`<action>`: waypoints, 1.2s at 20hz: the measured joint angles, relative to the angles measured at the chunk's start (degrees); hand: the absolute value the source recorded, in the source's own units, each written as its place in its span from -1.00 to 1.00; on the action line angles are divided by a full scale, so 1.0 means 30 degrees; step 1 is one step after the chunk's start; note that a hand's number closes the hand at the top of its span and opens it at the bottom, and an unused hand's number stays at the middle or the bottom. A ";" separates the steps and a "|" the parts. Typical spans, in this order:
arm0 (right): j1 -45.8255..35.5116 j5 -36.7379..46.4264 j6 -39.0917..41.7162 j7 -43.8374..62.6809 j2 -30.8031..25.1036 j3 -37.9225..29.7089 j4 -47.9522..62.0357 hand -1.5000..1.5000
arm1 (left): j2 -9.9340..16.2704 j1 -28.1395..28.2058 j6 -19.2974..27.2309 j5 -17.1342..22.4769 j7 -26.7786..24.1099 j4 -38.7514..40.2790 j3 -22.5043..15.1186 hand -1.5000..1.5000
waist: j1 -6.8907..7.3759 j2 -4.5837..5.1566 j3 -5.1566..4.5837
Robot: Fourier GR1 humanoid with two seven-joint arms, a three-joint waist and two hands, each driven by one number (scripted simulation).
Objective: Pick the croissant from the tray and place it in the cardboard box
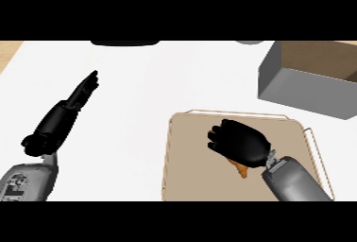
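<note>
The wide white counter top point(140, 85) fills the view, and on it, lower right, sits the flat beige rectangular tray point(191, 156) with its thin raised rim. Up at the far right stands the open grey-sided cardboard box point(300, 87), brown inside, just beyond the tray's far right corner.

Over the middle of the tray, the black right hand point(238, 141) is down with fingers curled over, closing on the golden-brown croissant point(241, 170); only a small orange tip of the pastry shows beneath the wrist, the rest is hidden under the palm. So the croissant is on the tray, in the hand's grasp, not yet lifted as far as I can judge. The grasp looks made; the lift, the carry up and right, and the drop into the box are all left.

The black left hand point(77, 101) lies at the left over bare counter, fingers straight and together, resting. A dark object point(125, 43) shows at the far edge, out of the way. Nothing stands between tray and box; the box's near wall must be cleared.
</note>
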 measured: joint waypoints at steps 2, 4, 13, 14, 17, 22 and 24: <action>0.0654 -0.1079 0.0546 -0.0199 0.0361 -0.0497 -0.0406 1.00 | 0.0054 0.0026 -0.0061 0.0055 0.0109 -0.0181 0.0050 0.00 | -0.0039 -0.0056 -0.0043; 0.1448 -0.2200 0.1043 -0.0516 0.0553 -0.0938 -0.1265 1.00 | 0.0067 -0.0022 -0.0043 0.0015 0.0176 -0.0111 0.0101 0.00 | -0.0146 -0.0047 -0.0034; 0.3561 -0.6583 0.4716 -0.0628 -0.0150 -0.3931 -0.8976 1.00 | -0.0286 0.0356 0.0030 -0.0352 -0.0103 -0.0170 -0.0020 0.00 | -0.0134 0.0093 0.0132; 0.3514 -0.7126 0.5244 -0.0250 -0.0035 -0.4522 -0.9611 1.00 | -0.0195 0.0350 -0.0137 -0.0209 0.0117 -0.0399 0.0046 0.00 | -0.0113 0.0092 0.0136; 0.3289 -0.8808 0.6460 0.1274 0.0646 -0.6652 -1.1016 1.00 | -0.0297 0.0393 -0.0087 -0.0302 0.0129 -0.0439 -0.0002 0.00 | -0.0168 0.0104 0.0141; 0.1451 -1.0993 0.7822 0.5145 0.2412 -1.0085 -1.1021 1.00 | -0.0321 0.0277 -0.0125 -0.0321 0.0078 -0.0487 0.0039 0.00 | -0.0010 0.0152 0.0139; 0.0039 -1.1450 0.8221 0.6781 0.2651 -1.1325 -1.0458 1.00 | -0.0186 0.0088 -0.0350 -0.0113 0.0366 -0.0665 0.0176 0.00 | 0.0098 0.0164 0.0142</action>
